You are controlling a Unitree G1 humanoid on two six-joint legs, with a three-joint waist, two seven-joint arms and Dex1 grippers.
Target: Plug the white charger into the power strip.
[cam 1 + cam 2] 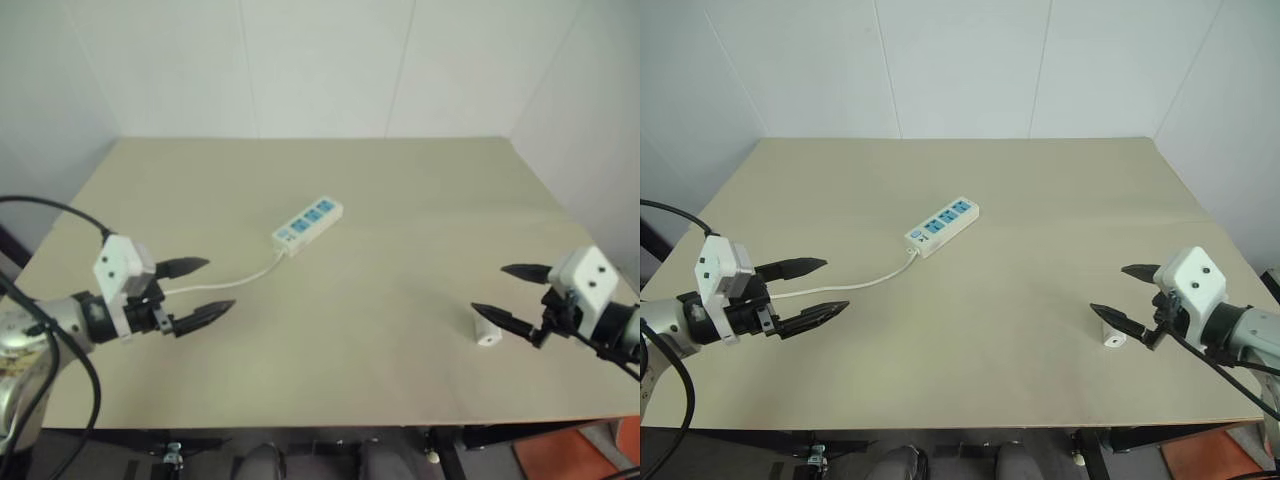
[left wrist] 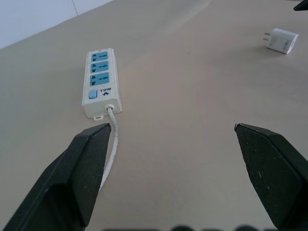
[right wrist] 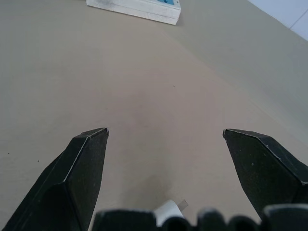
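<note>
The power strip (image 1: pixel 307 225) lies flat in the middle of the table, blue socket faces up, its thin white cable (image 1: pixel 245 274) trailing toward my left side. Near the right front of the table rests the white charger (image 1: pixel 487 330), its metal prongs showing in the left wrist view (image 2: pixel 282 41). My left gripper (image 1: pixel 208 287) hovers open above the table's left part, a short way from the strip's cable end, nothing between its fingers. My right gripper (image 1: pixel 500 292) is open too, hanging just above and beside the charger, which peeks in under it in the right wrist view (image 3: pixel 167 211).
The beige table (image 1: pixel 400 200) is backed by white walls at the rear and on both sides. Its front edge runs well in front of both grippers. An orange patch of floor (image 1: pixel 580 455) shows at the lower right.
</note>
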